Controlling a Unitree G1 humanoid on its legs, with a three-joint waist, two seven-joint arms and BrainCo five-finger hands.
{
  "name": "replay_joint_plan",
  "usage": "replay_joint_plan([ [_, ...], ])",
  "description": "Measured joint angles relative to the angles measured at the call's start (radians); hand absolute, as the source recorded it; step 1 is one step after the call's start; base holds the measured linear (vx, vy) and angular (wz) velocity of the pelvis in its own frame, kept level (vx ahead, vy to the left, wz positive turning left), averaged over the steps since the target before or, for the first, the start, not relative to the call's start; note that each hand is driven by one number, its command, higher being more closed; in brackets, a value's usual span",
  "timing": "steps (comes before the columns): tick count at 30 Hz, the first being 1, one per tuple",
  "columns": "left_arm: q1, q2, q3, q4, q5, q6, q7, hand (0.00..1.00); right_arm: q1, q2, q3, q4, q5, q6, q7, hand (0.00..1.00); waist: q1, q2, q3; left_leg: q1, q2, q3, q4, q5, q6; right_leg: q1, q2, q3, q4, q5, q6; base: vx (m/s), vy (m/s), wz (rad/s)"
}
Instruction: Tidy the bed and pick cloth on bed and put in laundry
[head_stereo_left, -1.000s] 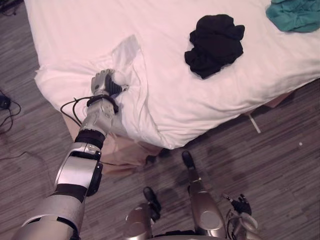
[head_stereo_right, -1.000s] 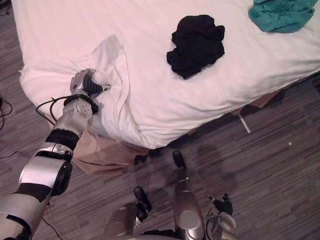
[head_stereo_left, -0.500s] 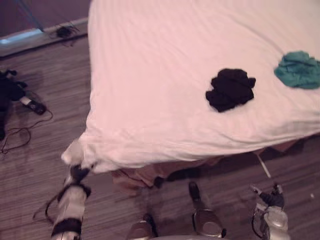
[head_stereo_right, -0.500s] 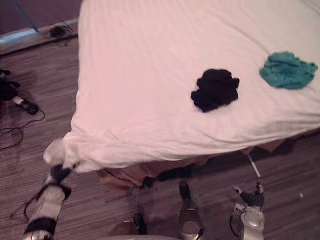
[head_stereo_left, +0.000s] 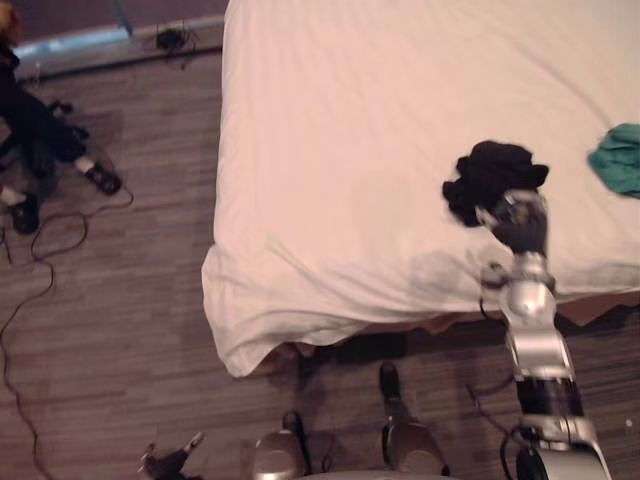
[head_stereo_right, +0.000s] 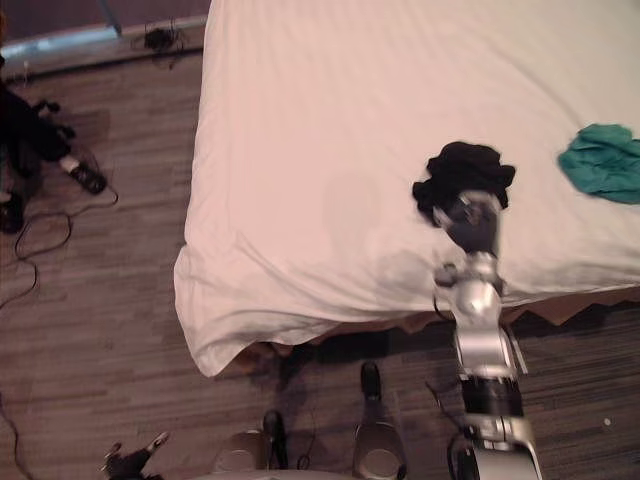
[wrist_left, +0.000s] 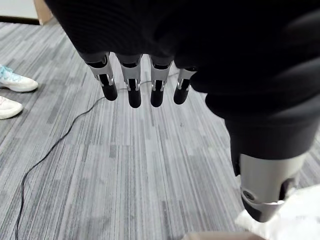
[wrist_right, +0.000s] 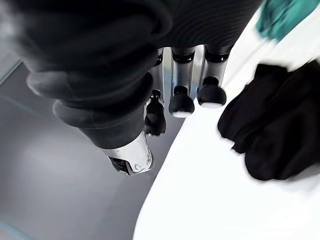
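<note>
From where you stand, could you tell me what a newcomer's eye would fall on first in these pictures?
The black cloth bunched on the white bed stands out first, with the right hand at its near edge, fingers nearly closed and holding nothing. A teal cloth lies further along the bed, towards the robot's right. The left hand hangs open over the grey floor.

Soft, even indoor light; bed (head_stereo_left: 350, 150) brightest; dark shadow under its near edge; floor (head_stereo_left: 120, 300) dimmer.
</note>
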Motion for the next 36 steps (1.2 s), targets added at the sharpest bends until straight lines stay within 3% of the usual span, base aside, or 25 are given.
replay_joint_plan([
  [2, -0.032, -0.001, -0.036, 0.000, -0.017, -0.007, 0.003, 0.00, -0.106, -0.015, 0.053, 0.058, 0.004, -0.002, -0.004, 1.00, 0.015, 0.003, 0.038, -0.035, 0.004, -0.018, 0.033, 0.000, 0.000, -0.027, 0.000, -0.011, 0.018, 0.001, 0.000, -0.10, -0.030, 0.29],
  [4, -0.081, -0.004, -0.090, 0.004, -0.036, -0.019, 0.024, 0.00, -0.247, -0.029, 0.115, 0.179, 0.025, -0.003, -0.013, 1.00, 0.030, 0.024, 0.097, -0.121, 0.012, -0.063, 0.106, -0.005, 0.006, -0.066, 0.001, -0.047, 0.044, 0.010, -0.005, -0.12, -0.009, 0.48],
  [9, -0.201, -0.008, -0.209, 0.098, -0.060, -0.025, 0.044, 0.00, -0.336, 0.023, 0.154, 0.475, 0.080, 0.004, -0.026, 1.00, 0.097, 0.063, 0.132, -0.252, 0.015, -0.131, 0.162, -0.006, 0.007, -0.132, 0.000, -0.104, 0.049, 0.019, -0.014, -0.06, 0.008, 0.41],
  [14, -0.241, -0.009, -0.270, 0.149, -0.061, -0.021, 0.066, 0.00, -0.378, 0.088, 0.157, 0.525, 0.128, -0.026, -0.043, 1.00, 0.091, 0.065, 0.133, -0.261, 0.013, -0.141, 0.154, -0.006, 0.008, -0.138, -0.002, -0.118, 0.051, 0.018, -0.014, -0.01, 0.009, 0.04],
  [17, -0.274, -0.009, -0.280, 0.169, -0.068, -0.021, 0.083, 0.00, -0.361, 0.109, 0.254, 0.514, 0.224, -0.052, -0.032, 1.00, 0.089, 0.065, 0.133, -0.231, 0.012, -0.138, 0.114, 0.010, 0.002, -0.132, -0.001, -0.115, 0.051, 0.013, -0.019, 0.00, -0.029, -0.05],
  [20, -0.284, -0.004, -0.307, 0.175, -0.068, -0.020, 0.083, 0.00, -0.323, 0.154, 0.440, 0.472, 0.443, -0.076, 0.082, 1.00, 0.084, 0.064, 0.133, -0.160, 0.017, -0.138, 0.038, 0.038, -0.012, -0.094, 0.008, -0.119, 0.047, -0.001, -0.032, 0.03, -0.057, -0.02],
  [21, -0.284, -0.004, -0.314, 0.174, -0.067, -0.021, 0.082, 0.00, -0.295, 0.184, 0.556, 0.439, 0.570, -0.072, 0.168, 1.00, 0.085, 0.064, 0.134, -0.122, 0.021, -0.140, 0.007, 0.042, -0.018, -0.069, 0.017, -0.120, 0.042, -0.006, -0.037, 0.05, -0.049, -0.05],
  [22, -0.284, -0.004, -0.320, 0.173, -0.067, -0.021, 0.080, 0.00, -0.268, 0.224, 0.638, 0.419, 0.700, -0.058, 0.240, 1.00, 0.086, 0.064, 0.133, -0.097, 0.028, -0.139, -0.011, 0.045, -0.023, -0.050, 0.022, -0.121, 0.039, -0.011, -0.041, 0.05, -0.043, -0.04],
  [26, -0.287, -0.005, -0.322, 0.166, -0.056, -0.021, 0.058, 0.00, -0.096, 0.365, 0.800, 0.390, 0.958, -0.007, 0.385, 1.00, 0.094, 0.053, 0.127, -0.049, 0.042, -0.140, -0.051, 0.056, -0.024, -0.003, 0.037, -0.131, 0.013, -0.014, -0.045, 0.06, -0.019, 0.06],
  [29, -0.271, 0.008, -0.317, 0.167, -0.054, -0.016, 0.043, 0.00, -0.025, 0.365, 0.746, 0.241, 1.017, -0.009, 0.408, 1.00, 0.088, 0.015, 0.105, -0.003, 0.038, -0.112, -0.073, 0.064, -0.023, 0.018, 0.036, -0.112, 0.009, -0.013, -0.044, 0.07, 0.020, -0.17],
  [30, -0.259, 0.019, -0.318, 0.168, -0.048, -0.013, 0.037, 0.00, -0.006, 0.365, 0.682, 0.192, 1.025, -0.026, 0.406, 1.00, 0.079, -0.004, 0.086, 0.007, 0.037, -0.096, -0.074, 0.064, -0.022, 0.018, 0.036, -0.096, 0.008, -0.013, -0.044, 0.04, 0.035, -0.50],
  [31, -0.244, 0.030, -0.317, 0.176, -0.031, -0.011, 0.032, 0.00, 0.013, 0.363, 0.553, 0.123, 1.045, -0.074, 0.395, 1.00, 0.055, -0.033, 0.060, 0.023, 0.034, -0.066, -0.078, 0.059, -0.017, 0.017, 0.036, -0.069, 0.008, -0.009, -0.038, 0.03, 0.039, -0.53],
  [33, -0.237, 0.044, -0.318, 0.177, -0.026, -0.006, 0.015, 0.00, 0.013, 0.351, 0.401, 0.066, 1.066, -0.129, 0.380, 1.00, 0.033, -0.050, 0.050, 0.040, 0.028, -0.023, -0.071, 0.047, -0.009, 0.010, 0.035, -0.027, 0.010, -0.002, -0.029, 0.00, 0.051, -0.59],
  [36, -0.237, 0.041, -0.319, 0.176, -0.027, -0.007, 0.015, 0.00, -0.025, 0.312, 0.263, 0.047, 1.093, -0.196, 0.352, 1.00, 0.017, -0.048, 0.051, 0.015, 0.029, 0.055, -0.023, 0.019, -0.002, -0.061, 0.034, 0.014, 0.053, -0.011, -0.030, -0.07, 0.036, -0.80],
])
